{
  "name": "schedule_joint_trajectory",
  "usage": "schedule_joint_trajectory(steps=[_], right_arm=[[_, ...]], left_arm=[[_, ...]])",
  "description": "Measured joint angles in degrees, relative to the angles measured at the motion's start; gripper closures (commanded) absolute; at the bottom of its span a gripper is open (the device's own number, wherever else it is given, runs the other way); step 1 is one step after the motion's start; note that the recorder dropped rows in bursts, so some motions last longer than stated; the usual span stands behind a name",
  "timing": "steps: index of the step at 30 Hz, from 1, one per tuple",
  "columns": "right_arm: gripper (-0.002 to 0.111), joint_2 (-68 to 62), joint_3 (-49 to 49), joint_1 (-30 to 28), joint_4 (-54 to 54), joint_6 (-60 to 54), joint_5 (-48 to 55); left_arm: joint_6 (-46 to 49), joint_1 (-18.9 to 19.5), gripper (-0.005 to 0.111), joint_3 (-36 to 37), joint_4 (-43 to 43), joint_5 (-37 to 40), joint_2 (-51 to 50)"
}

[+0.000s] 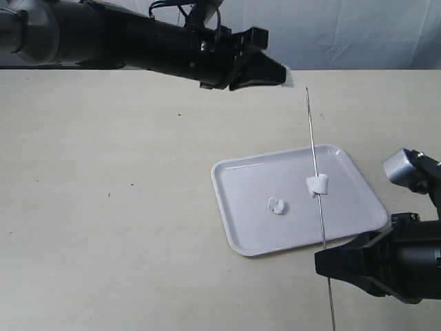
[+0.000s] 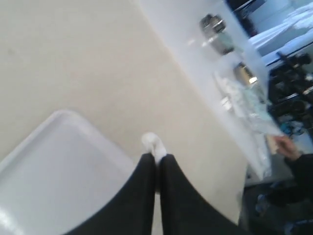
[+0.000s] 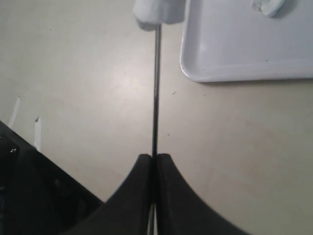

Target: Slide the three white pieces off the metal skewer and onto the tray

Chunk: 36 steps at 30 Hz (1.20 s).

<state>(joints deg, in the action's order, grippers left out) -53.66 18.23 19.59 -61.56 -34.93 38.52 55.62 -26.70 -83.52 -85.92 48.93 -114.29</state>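
Here, the left hand (image 1: 281,73) hangs raised over the desk (image 1: 103,207), up and left of the far tip of the metal skewer (image 1: 313,158) in the exterior view. Its jaws are pressed together on a white piece (image 2: 153,142) that pokes out at their tips. The right hand (image 1: 324,263) sits at the near right, jaws clamped tight on the skewer, which reaches out over the tray (image 1: 238,179). A second white piece (image 1: 317,185) is threaded on the skewer above the tray's right half. The third white piece (image 1: 277,205) lies on the tray, left of the skewer.
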Motion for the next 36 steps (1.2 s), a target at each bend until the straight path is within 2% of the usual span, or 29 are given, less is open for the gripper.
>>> schedule_joint_trajectory(steps=[3, 5, 10, 14, 23, 25, 27, 29, 32, 35, 36], right_arm=[[0.109, 0.0, -0.1, 0.0, 0.5, 0.0, -3.0], [0.109, 0.0, -0.1, 0.0, 0.6, -0.1, -4.3], [0.109, 0.0, -0.1, 0.0, 0.6, -0.1, -4.5], [0.109, 0.0, -0.1, 0.0, 0.6, 0.0, -4.6], [0.109, 0.0, -0.1, 0.0, 0.8, 0.0, -5.4], [0.109, 0.0, -0.1, 0.0, 0.8, 0.0, -5.5], [0.109, 0.0, -0.1, 0.0, 0.8, 0.0, -5.6], [0.109, 0.1, -0.1, 0.0, 0.8, -0.3, -6.4], [0.109, 2.5, 1.9, 0.0, 1.2, -0.5, -6.9], [0.109, 4.3, 6.0, 0.0, 1.3, -0.5, -6.7], [0.109, 4.3, 6.5, 0.0, 1.3, -0.3, -6.3]], left_arm=[[-6.2, 0.4, 0.107, 1.0, 13.1, -0.4, 0.0], [-6.8, -0.1, 0.107, 3.1, 16.1, -1.4, 0.0], [-7.0, -1.4, 0.107, 7.0, 17.2, -2.2, -4.3], [-6.9, -4.8, 0.107, 7.4, 17.5, -5.2, -9.4], [-6.6, -5.2, 0.067, 7.4, 17.5, -6.7, -10.5], [-5.9, -5.2, 0.066, 7.4, 15.5, -6.3, -10.5], [-3.7, -5.1, 0.066, 7.4, 11.8, -3.3, -10.5], [1.0, -4.0, 0.067, 7.4, 6.8, 3.4, -9.4], [10.9, 0.5, 0.067, 7.4, -0.9, 17.5, -4.9], [12.8, 5.4, 0.067, 7.4, -2.2, 20.1, -2.1], [13.2, 5.6, 0.067, 7.4, -2.1, 20.1, -1.8]])
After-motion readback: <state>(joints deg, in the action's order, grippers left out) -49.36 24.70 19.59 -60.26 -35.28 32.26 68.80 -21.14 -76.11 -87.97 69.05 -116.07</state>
